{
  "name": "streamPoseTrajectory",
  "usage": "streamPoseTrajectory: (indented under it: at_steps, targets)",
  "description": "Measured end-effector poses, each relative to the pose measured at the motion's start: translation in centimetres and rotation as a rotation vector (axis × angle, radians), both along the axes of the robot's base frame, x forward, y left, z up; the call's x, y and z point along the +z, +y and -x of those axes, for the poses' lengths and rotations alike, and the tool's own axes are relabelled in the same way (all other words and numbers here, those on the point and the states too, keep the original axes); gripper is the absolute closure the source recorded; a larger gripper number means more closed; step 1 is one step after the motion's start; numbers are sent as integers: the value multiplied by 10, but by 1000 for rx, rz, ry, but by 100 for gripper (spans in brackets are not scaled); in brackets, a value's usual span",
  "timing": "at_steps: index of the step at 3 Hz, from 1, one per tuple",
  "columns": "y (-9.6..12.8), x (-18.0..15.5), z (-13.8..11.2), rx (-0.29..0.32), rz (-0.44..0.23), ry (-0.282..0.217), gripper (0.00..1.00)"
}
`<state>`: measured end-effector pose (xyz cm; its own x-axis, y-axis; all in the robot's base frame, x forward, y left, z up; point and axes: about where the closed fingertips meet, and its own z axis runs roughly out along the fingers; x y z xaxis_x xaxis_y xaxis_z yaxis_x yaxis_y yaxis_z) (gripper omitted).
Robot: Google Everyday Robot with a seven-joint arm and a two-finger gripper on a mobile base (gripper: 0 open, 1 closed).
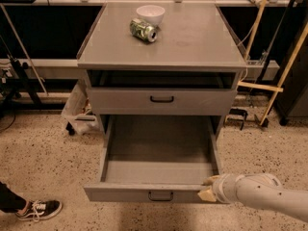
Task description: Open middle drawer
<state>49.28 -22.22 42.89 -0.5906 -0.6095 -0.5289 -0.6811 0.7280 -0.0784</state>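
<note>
My gripper (208, 188) sits at the right front corner of the middle drawer (120, 192); whether it touches the front, can't tell. My arm (269, 198) is cut off by the right edge. The pulled-out drawer hides whatever part of the cabinet (192, 42) lies under it. Slot below the cabinet top too dark to see into. Can (143, 30) label unreadable. Shoe (41, 210) lower left, its leg cut by the left edge. White bag (77, 107) half hidden behind the cabinet's left side.
</note>
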Motion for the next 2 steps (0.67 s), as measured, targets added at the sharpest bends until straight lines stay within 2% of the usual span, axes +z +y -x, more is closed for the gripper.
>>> streamPoseTrajectory:
  at_steps: [2]
  targets:
    - [0,0,0,0,0,0,12]
